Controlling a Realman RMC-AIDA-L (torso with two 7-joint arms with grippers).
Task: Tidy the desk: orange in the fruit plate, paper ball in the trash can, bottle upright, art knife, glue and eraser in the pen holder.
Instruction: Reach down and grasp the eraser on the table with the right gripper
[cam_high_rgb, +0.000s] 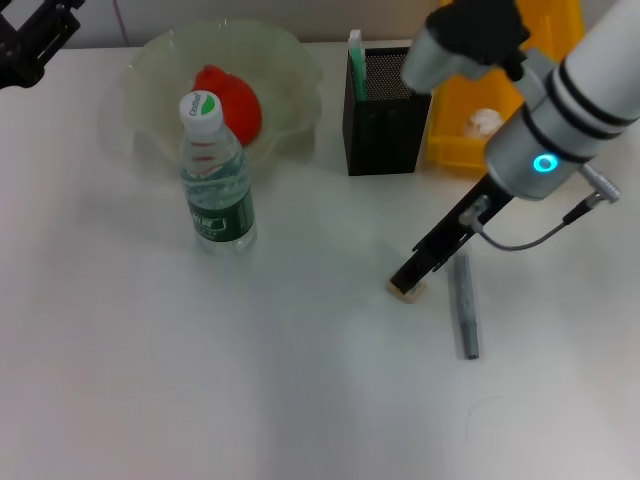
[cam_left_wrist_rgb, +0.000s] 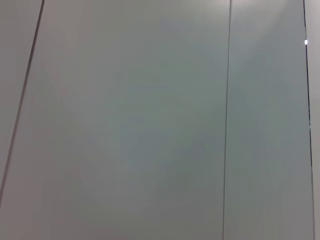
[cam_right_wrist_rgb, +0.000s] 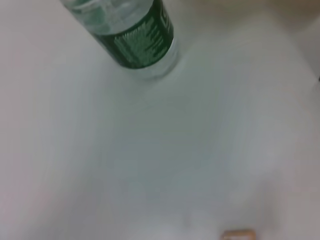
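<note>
My right gripper (cam_high_rgb: 408, 278) reaches down from the upper right, its tip right at the small beige eraser (cam_high_rgb: 409, 292) on the white desk (cam_high_rgb: 300, 400). The eraser's edge (cam_right_wrist_rgb: 239, 234) also shows in the right wrist view. Just right of it lies the grey glue stick (cam_high_rgb: 466, 306). The bottle (cam_high_rgb: 215, 180) stands upright, seen too in the right wrist view (cam_right_wrist_rgb: 135, 35). The orange (cam_high_rgb: 232, 100) rests in the pale green fruit plate (cam_high_rgb: 290, 60). A mint green art knife (cam_high_rgb: 355, 55) sticks out of the black pen holder (cam_high_rgb: 385, 120). The paper ball (cam_high_rgb: 485, 121) lies in the yellow trash can (cam_high_rgb: 455, 140).
My left gripper (cam_high_rgb: 30, 40) is parked at the far left corner, off the work area; its wrist view shows only a plain panelled wall (cam_left_wrist_rgb: 150, 125). The right arm's body hangs over the pen holder and the trash can.
</note>
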